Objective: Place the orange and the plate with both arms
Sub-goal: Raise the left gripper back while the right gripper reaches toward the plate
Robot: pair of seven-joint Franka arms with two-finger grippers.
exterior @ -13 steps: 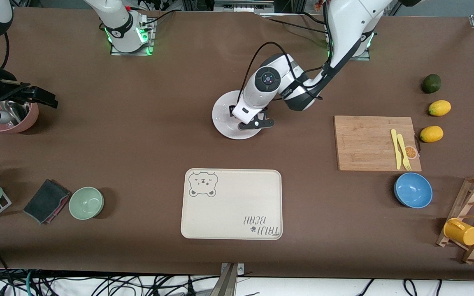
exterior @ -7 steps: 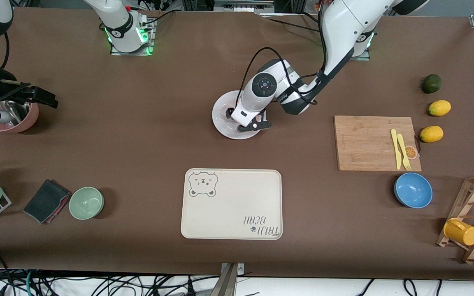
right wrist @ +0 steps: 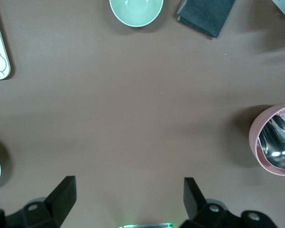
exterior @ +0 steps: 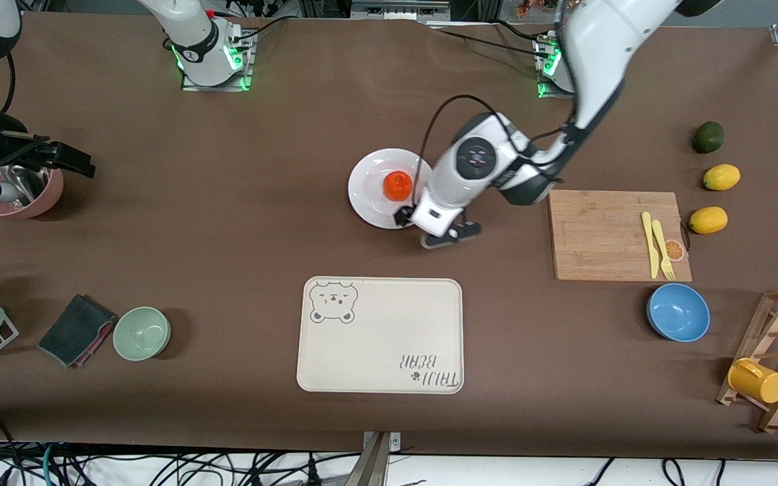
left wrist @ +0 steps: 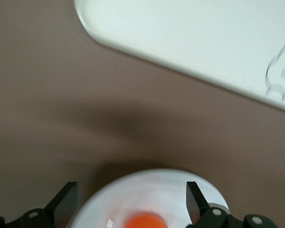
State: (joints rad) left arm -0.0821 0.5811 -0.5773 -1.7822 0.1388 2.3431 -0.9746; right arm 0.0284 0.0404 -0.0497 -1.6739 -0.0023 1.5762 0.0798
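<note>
A moment ago the left pincer (exterior: 442, 229) sat low over the plate (exterior: 370, 202) and hid its middle; now it has pulled away toward the front camera and hangs over the plate's near edge and the bare tabletop (exterior: 240, 223) beside it; its fingers are spread apart with nothing between them, as the left wrist view shows. The orange (exterior: 398, 186) now sits in plain sight on the plate, close to the middle, so I think the fruit step is done; the plate probably still has to go somewhere, maybe onto the bear tray (exterior: 380, 335) nearer the front camera.

The orange is round, so it has no long way to it; I cannot tell where its dimple faces; the plate lies flat, open side up.

The right pincer (exterior: 68, 158) waits over the right arm's end of the tabletop, beside the pink cup (exterior: 21, 196); its fingers are spread apart too, holding nothing.
</note>
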